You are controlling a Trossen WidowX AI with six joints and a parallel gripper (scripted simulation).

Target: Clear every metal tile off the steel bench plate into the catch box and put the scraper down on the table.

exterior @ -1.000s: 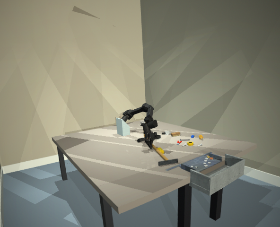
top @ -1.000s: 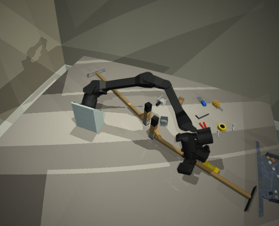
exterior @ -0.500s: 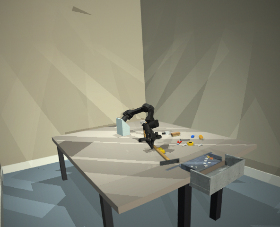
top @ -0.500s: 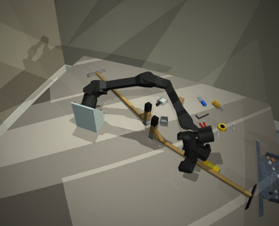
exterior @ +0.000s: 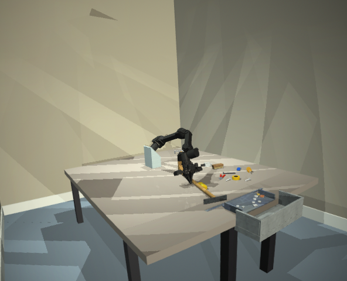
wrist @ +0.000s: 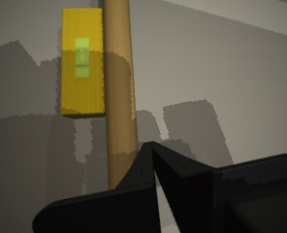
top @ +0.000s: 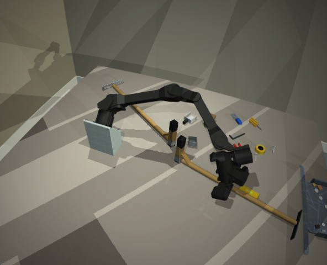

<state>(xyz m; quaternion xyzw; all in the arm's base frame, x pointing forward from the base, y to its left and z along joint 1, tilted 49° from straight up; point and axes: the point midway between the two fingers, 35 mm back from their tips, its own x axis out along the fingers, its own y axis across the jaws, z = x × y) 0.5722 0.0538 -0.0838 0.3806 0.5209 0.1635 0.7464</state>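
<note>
The long scraper has a wooden shaft (top: 260,203) (exterior: 202,189) (wrist: 119,73), a dark flat blade (top: 296,225) (exterior: 215,199) and an upright black-topped grip (top: 180,147). It lies on the table, its blade just short of the steel bench plate (top: 311,201) (exterior: 238,200). Several small tiles, pale, dark and orange, lie on the plate; one is a pale tile (top: 320,197). The grey catch box (exterior: 248,223) is at the plate's far end. My gripper (exterior: 190,182) (wrist: 148,147) is shut and empty, its tips beside the shaft. Its tips are hidden in the top view.
A yellow level (top: 249,191) (wrist: 68,92) lies against the shaft's other side. A rake (top: 146,114) with its own upright grip (top: 173,132) lies behind. A yellow tape roll (top: 259,149), a blue-handled tool (top: 237,120), a screwdriver (top: 253,122) and bolts lie beyond. A thin strip (top: 304,199) borders the plate.
</note>
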